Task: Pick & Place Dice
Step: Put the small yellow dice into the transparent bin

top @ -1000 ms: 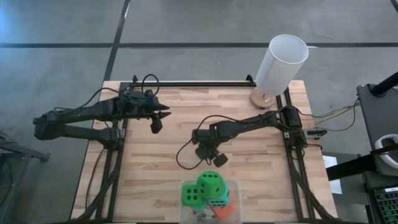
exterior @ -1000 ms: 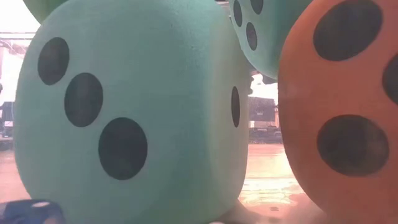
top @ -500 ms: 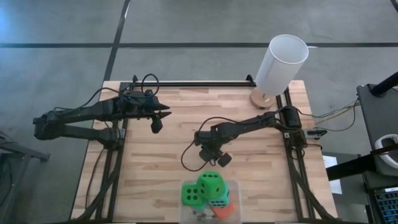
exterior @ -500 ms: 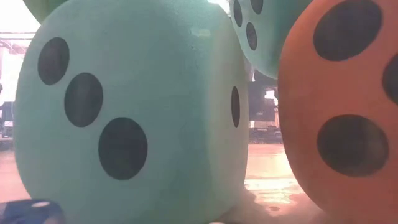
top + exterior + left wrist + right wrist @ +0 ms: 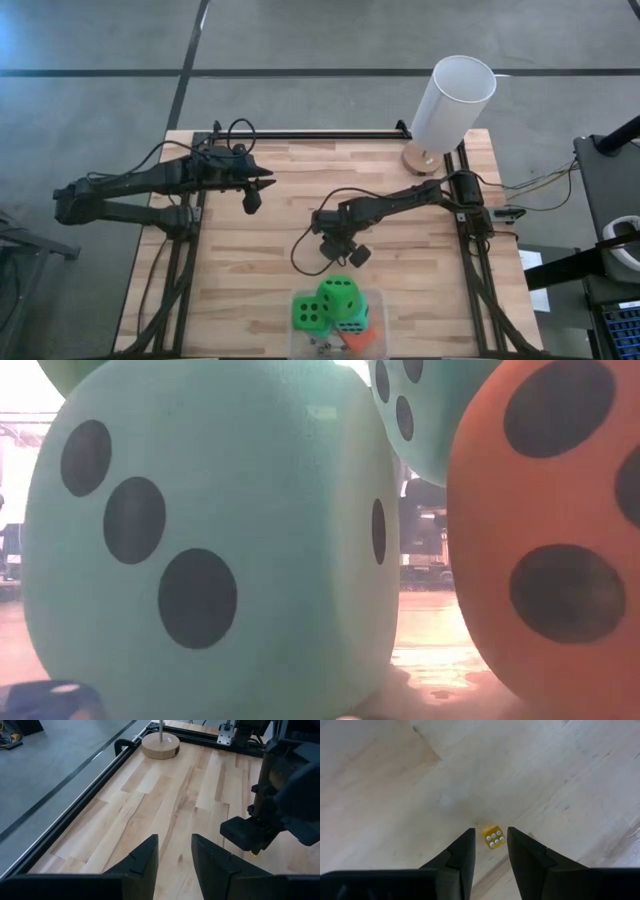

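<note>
Though no printed word shows, pip faces can be read: the small yellow die (image 5: 492,837) lying on the pale wooden table (image 5: 250,270) turns six white pips upward. It sits just off the tips of the right gripper (image 5: 491,830), whose dark fingers stand apart to either side without clamping it, a little toward 5 o'clock of the table's middle. The left gripper (image 5: 252,200), at 10 o'clock, hangs over bare wood with its fingers (image 5: 145,855) parted and nothing between them.

At 6 o'clock the large foam dice are heaped: two bright green cubes (image 5: 311,313), a teal cube (image 5: 200,540) showing three black pips, and an orange-red cube (image 5: 550,540) cut off by the frame. A second teal cube (image 5: 430,410) is half hidden above. A small dark blue object (image 5: 45,700) is too cropped to identify. A white cylindrical lamp (image 5: 452,100) stands at 1 o'clock.
</note>
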Controlling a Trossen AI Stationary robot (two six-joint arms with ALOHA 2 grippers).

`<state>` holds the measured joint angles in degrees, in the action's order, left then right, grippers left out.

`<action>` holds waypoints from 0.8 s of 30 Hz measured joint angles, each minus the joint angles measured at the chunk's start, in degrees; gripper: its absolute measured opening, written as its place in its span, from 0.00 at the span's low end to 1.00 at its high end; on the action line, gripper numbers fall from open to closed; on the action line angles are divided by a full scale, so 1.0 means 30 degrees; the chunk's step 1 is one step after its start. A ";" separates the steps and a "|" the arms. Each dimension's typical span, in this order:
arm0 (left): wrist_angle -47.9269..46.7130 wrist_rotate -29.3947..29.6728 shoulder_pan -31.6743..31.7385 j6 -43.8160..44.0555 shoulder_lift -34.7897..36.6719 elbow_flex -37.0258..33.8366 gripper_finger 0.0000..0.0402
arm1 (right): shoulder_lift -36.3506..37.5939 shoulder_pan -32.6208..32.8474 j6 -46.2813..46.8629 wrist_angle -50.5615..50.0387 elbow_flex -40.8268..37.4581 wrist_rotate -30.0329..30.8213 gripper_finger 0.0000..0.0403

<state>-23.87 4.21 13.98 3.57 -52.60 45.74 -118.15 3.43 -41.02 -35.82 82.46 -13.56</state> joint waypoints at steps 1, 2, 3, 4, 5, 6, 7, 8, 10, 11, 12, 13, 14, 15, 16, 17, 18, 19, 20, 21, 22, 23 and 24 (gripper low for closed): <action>0.0020 0.0000 0.0000 0.0000 0.0000 0.0000 0.30 | 0.0000 -0.0021 -0.0143 0.0139 -0.0096 0.0004 0.26; 0.0013 0.0000 0.0000 0.0000 0.0000 0.0000 0.30 | -0.0014 -0.0031 -0.0253 0.0295 -0.0167 0.0012 0.26; 0.0015 0.0000 0.0000 0.0000 0.0000 0.0000 0.30 | -0.0029 -0.0064 -0.0373 0.0370 -0.0210 0.0010 0.26; 0.0013 0.0000 0.0000 -0.0002 0.0000 0.0000 0.30 | -0.0029 -0.0085 -0.0449 0.0427 -0.0267 0.0012 0.26; 0.0017 0.0000 0.0000 -0.0007 0.0000 0.0000 0.30 | -0.0029 -0.0103 -0.0464 0.0443 -0.0322 0.0007 0.25; 0.0013 0.0000 0.0000 -0.0007 0.0000 0.0000 0.30 | -0.0029 -0.0123 -0.0464 0.0500 -0.0377 0.0008 0.25; 0.0013 0.0000 0.0000 -0.0018 0.0000 0.0000 0.30 | -0.0029 -0.0153 -0.0464 0.0527 -0.0437 0.0007 0.25; 0.0013 0.0000 0.0000 -0.0051 0.0000 0.0000 0.30 | -0.0029 -0.0170 -0.0471 0.0562 -0.0514 0.0015 0.25; 0.0013 0.0000 0.0000 -0.0051 0.0000 0.0000 0.30 | -0.0029 -0.0200 -0.0471 0.0661 -0.0661 0.0010 0.24; 0.0013 0.0000 0.0000 -0.0051 0.0000 0.0000 0.30 | -0.0029 -0.0206 -0.0471 0.0685 -0.0711 0.0007 0.24; 0.0013 0.0000 0.0000 -0.0051 0.0000 0.0000 0.30 | -0.0029 -0.0211 -0.0490 0.0731 -0.0760 0.0007 0.23; 0.0013 0.0000 0.0000 -0.0051 0.0000 0.0000 0.30 | -0.0029 -0.0214 -0.0544 0.0802 -0.0803 0.0007 0.23; 0.0017 0.0000 0.0000 -0.0051 0.0000 0.0000 0.30 | -0.0029 -0.0214 -0.0551 0.0925 -0.0836 0.0007 0.23; 0.0013 0.0000 0.0000 -0.0051 0.0000 0.0000 0.30 | -0.0029 -0.0214 -0.0550 0.1123 -0.0880 0.0007 0.22; 0.0013 0.0000 0.0000 -0.0051 0.0000 0.0000 0.30 | -0.0029 -0.0214 -0.0537 0.1207 -0.0891 0.0001 0.22; 0.0013 0.0000 0.0000 -0.0051 0.0000 0.0000 0.30 | -0.0029 -0.0214 -0.0537 0.1247 -0.0898 0.0000 0.21; 0.0013 0.0000 0.0000 -0.0051 0.0000 0.0000 0.30 | -0.0029 -0.0214 -0.0537 0.1254 -0.0905 0.0000 0.20; 0.0013 0.0000 0.0000 -0.0051 0.0000 0.0000 0.30 | -0.0029 -0.0214 -0.0532 0.1255 -0.0918 0.0000 0.20; 0.0013 0.0000 0.0000 -0.0051 0.0000 0.0000 0.30 | -0.0029 -0.0214 -0.0484 0.1240 -0.0920 0.0000 0.19; 0.0013 0.0000 0.0000 -0.0051 0.0000 0.0000 0.30 | -0.0029 -0.0214 -0.0479 0.1237 -0.0920 0.0000 0.18; 0.0013 0.0000 0.0000 -0.0051 0.0000 0.0000 0.30 | -0.0029 -0.0214 -0.0477 0.1240 -0.0922 0.0000 0.17; 0.0013 0.0000 0.0000 -0.0051 0.0000 0.0000 0.30 | -0.0029 -0.0209 -0.0469 0.1238 -0.0925 -0.0002 0.15; 0.0013 0.0000 0.0000 -0.0051 0.0000 0.0000 0.30 | -0.0029 -0.0207 -0.0433 0.1240 -0.0920 -0.0007 0.14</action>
<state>-23.83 4.21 13.98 3.42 -52.60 45.74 -118.24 2.81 -42.32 -32.10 79.70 -13.58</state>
